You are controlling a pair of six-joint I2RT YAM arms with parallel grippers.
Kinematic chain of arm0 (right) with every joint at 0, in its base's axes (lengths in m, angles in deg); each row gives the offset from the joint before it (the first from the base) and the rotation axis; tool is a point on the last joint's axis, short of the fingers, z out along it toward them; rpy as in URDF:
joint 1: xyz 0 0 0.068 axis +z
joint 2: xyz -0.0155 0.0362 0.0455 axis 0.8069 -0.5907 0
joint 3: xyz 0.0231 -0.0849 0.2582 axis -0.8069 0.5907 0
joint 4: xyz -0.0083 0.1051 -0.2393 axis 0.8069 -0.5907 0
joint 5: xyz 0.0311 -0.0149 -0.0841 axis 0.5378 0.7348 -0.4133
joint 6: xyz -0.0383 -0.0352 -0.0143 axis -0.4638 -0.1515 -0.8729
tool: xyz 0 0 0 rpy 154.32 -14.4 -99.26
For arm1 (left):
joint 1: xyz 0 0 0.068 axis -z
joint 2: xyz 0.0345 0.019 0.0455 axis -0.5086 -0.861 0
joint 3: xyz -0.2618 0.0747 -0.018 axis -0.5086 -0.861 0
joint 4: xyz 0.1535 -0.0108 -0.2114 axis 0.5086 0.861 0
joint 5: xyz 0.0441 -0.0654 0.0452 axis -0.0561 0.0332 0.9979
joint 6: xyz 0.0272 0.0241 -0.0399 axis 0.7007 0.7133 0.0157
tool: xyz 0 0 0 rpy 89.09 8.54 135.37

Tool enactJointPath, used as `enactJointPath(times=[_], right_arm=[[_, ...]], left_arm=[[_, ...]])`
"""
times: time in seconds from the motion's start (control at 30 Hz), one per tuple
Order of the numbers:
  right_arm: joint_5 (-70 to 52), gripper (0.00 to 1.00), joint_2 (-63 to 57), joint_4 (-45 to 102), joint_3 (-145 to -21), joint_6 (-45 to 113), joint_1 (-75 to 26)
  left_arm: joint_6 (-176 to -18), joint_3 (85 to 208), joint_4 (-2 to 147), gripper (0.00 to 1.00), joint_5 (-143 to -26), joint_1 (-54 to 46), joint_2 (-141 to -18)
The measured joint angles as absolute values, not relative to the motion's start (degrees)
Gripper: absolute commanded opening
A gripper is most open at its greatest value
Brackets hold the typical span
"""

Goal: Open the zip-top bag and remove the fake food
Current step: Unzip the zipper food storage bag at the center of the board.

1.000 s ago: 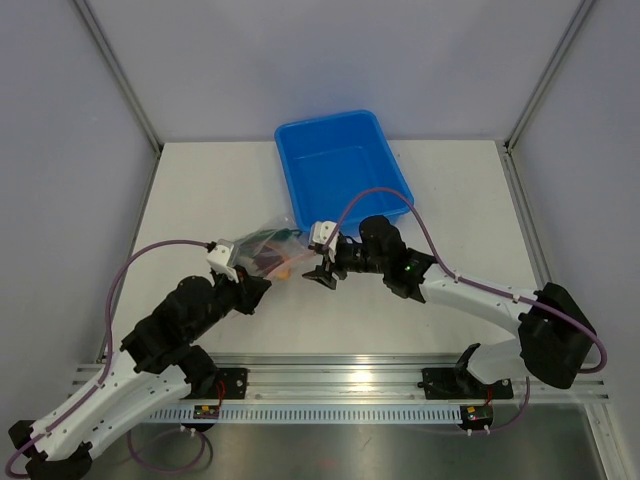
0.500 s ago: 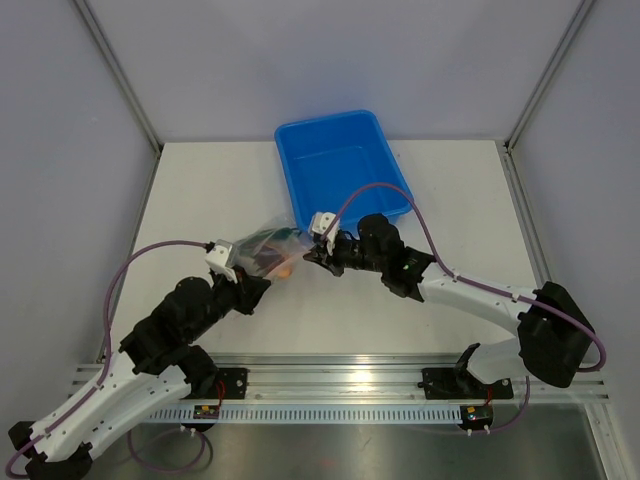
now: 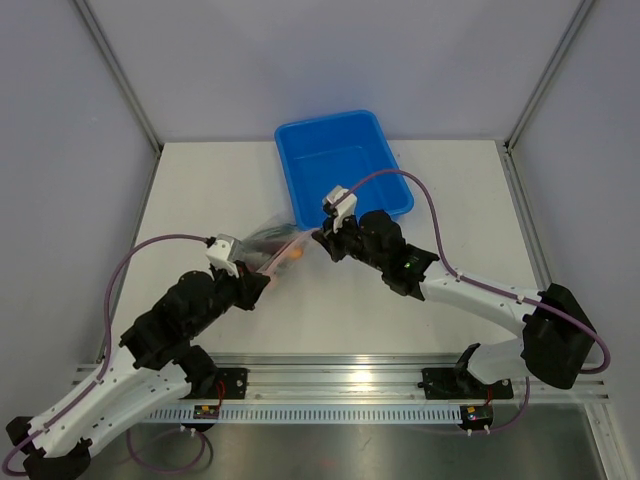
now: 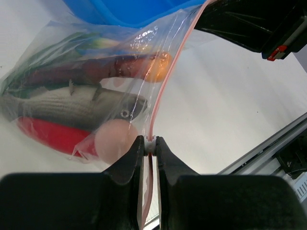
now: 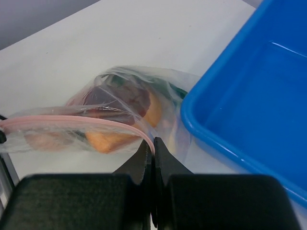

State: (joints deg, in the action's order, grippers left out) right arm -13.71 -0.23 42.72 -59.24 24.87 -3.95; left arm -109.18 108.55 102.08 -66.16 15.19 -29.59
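The clear zip-top bag (image 3: 275,242) (image 4: 72,96) (image 5: 120,110) is held between my two grippers, left of the table's middle. Its pinkish zip strip (image 4: 165,86) (image 5: 72,122) runs from one gripper to the other. Inside it lies the fake food (image 4: 86,108): a grey fish, a red chilli, a pale egg and an orange piece (image 5: 108,139). My left gripper (image 3: 262,276) (image 4: 150,143) is shut on the strip's white slider end. My right gripper (image 3: 318,240) (image 5: 154,142) is shut on the other end of the strip.
A blue plastic tub (image 3: 345,170) (image 5: 249,105) stands at the back, its near corner touching the bag. An aluminium rail (image 3: 340,385) runs along the near table edge. Grey walls close in the left, right and back.
My right gripper closed on the bag's zip strip and moved back and right toward the tub, stretching the strip. The left gripper kept its hold.
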Motion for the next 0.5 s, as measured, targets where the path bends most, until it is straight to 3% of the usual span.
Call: enactJointPath(times=[0.5], right_arm=[[-25.8,0.00,-0.2,43.0,-59.5,32.3,-3.9]], left_arm=[[-109.8,110.2,103.9,0.00,-64.8,15.6,-29.9]])
